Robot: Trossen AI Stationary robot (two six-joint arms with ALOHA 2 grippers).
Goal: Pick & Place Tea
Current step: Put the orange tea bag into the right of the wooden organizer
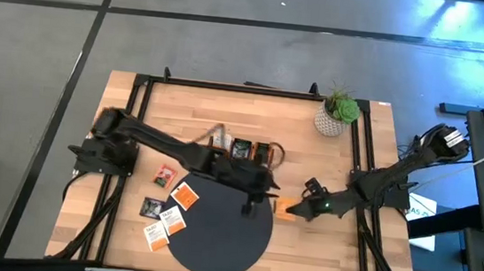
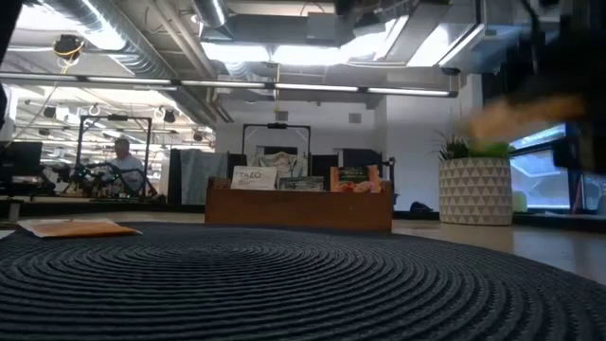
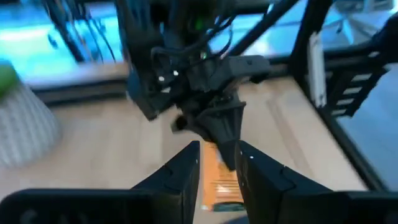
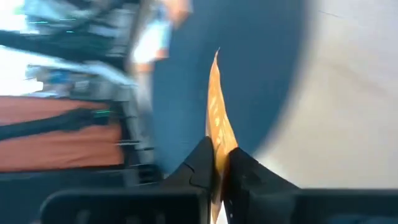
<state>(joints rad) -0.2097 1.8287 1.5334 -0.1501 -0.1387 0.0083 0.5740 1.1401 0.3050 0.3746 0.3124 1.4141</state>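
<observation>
While left gripper (image 1: 258, 201) hovers over mat (image 1: 214, 240) edge, jaws spread and empty, right gripper (image 4: 219, 163) pinches orange sachet (image 4: 216, 109) edge-on, just beside mat.

I see grey concrete floor (image 1: 232, 50) around the wooden tabletop (image 1: 228, 99); beyond it, fluorescent ceiling lights (image 2: 284, 52), exposed ducts (image 2: 123, 24), and a seated person (image 2: 123, 163) far off.
</observation>
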